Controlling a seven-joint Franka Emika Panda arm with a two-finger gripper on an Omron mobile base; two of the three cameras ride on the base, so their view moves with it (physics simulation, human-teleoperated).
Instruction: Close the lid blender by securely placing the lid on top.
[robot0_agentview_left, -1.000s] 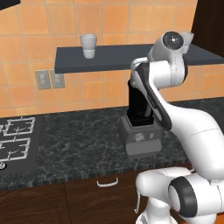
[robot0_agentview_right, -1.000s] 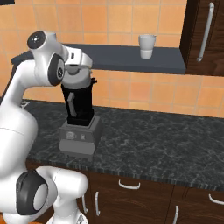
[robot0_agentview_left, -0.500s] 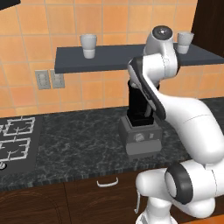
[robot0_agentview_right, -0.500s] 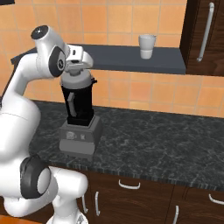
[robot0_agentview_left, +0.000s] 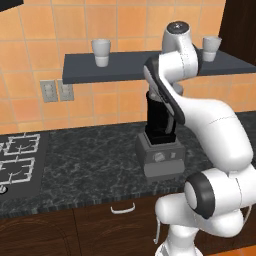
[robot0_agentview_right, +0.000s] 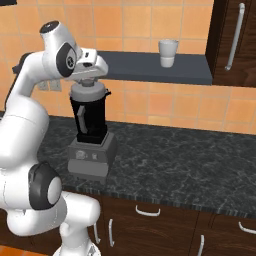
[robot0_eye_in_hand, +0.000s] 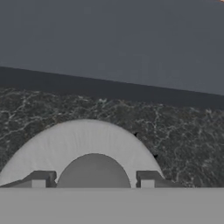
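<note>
Blender (robot0_agentview_right: 90, 132): a tall dark jar on a boxy grey base with a round front dial is seen standing upright on the surface (robot0_agentview_right: 170, 165), just in front of the tiled wall and below the shelf (robot0_agentview_right: 150, 67).
Lid (robot0_agentview_right: 88, 92): a round light-grey cap is seen on top of the blender jar, at the jar's mouth; in the hand view (robot0_eye_in_hand: 81, 144) its pale disc and the darker raised knob at its centre are shown against the speckled surface below. Whether it is fully seated on the jar cannot be told.
Gripper (robot0_agentview_right: 89, 80): it is held directly above the blender, pointing down at the lid; in the hand view (robot0_eye_in_hand: 92, 180) the two fingertips are seen on either side of the knob, one to each side and close to it. Whether the knob is pinched or merely flanked cannot be told.
Shelf: a dark board is fixed to the wall above the blender; a white cup (robot0_agentview_right: 168, 53) is set on it, well to the right of the blender in the right base view.
Second cup (robot0_agentview_left: 101, 52): it is placed on the shelf, left of the blender in the left base view.
Stove (robot0_agentview_left: 17, 162): it is set into the surface, well to the left of the blender.
</note>
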